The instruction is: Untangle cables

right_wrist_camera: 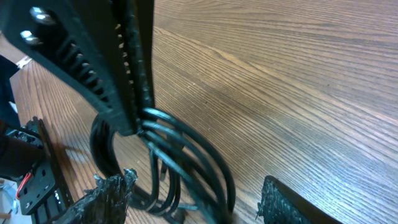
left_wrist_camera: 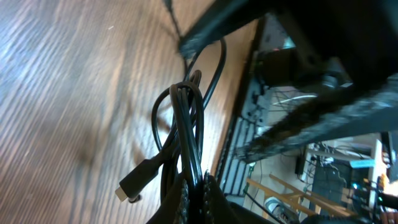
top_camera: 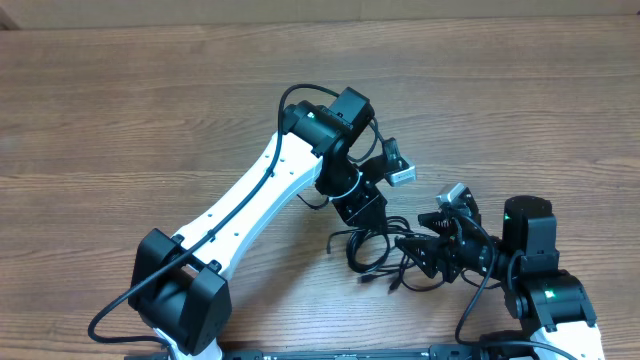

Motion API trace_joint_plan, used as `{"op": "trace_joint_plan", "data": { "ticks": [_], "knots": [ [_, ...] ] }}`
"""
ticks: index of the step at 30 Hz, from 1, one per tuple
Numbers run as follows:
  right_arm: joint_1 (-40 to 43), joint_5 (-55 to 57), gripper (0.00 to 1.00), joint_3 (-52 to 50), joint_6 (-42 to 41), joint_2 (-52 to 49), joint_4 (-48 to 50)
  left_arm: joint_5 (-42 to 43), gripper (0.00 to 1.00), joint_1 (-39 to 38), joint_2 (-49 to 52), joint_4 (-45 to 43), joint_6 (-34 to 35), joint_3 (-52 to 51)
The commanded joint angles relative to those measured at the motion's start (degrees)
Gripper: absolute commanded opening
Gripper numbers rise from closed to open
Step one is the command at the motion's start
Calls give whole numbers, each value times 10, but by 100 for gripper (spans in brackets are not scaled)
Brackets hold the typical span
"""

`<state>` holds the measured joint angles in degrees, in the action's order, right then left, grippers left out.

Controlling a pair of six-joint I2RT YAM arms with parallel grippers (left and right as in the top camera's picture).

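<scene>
Cables: the cables (top_camera: 372,250) hang in one loose black tangle, about 5 o'clock from the middle of the table (top_camera: 120,120), close to my side.
Left gripper: my left gripper (top_camera: 366,218) is raised at the tangle's 12 o'clock side, jaws squeezed together on several strands.
Left wrist view: there's the grip. The strands come up from between my left fingers (left_wrist_camera: 219,205) at 6 o'clock, pinched tight. From there they open into long loops toward 12 o'clock.
Plug: one dark plug (left_wrist_camera: 130,185) with a pale tip hangs over the wood at 8 o'clock in that view, just beside the clamped strands.
Right gripper: my right gripper (top_camera: 418,250) sits at 3 o'clock of the tangle, jaws spread wide, closed on nothing.
Right wrist view: my right fingers (right_wrist_camera: 109,196) stand well apart at 6 o'clock, and a bunch of curved strands drops down between them. Whether either pad touches a strand, I cannot tell.
Opposite side: from the right wrist, the left gripper fills 10 o'clock, and the strands arc out of its tip above the wood.
Tangle: the loops cross over one another, and no cable lies apart from the rest.
</scene>
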<state>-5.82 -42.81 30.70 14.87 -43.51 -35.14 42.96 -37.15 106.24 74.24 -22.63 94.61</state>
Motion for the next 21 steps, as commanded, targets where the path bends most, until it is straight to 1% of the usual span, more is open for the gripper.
{"op": "trace_joint_plan", "data": {
  "ticks": [1,4,8,17,19,21],
  "knots": [
    [-2,7,67,12,4,2,3,75,4,-5,-10,1,-33,8],
    [-2,7,66,12,4,2,1,109,4,-5,-10,-2,-33,8],
    [-2,7,61,12,4,2,0,126,4,-5,-10,-18,-31,8],
    [-2,7,51,12,4,2,-1,99,4,-3,-10,-27,-30,8],
    [-2,7,49,12,4,2,-1,90,4,-3,-10,-29,-22,8],
    [-2,7,47,12,4,2,-1,74,4,-3,-10,-34,1,8]
  ]
}}
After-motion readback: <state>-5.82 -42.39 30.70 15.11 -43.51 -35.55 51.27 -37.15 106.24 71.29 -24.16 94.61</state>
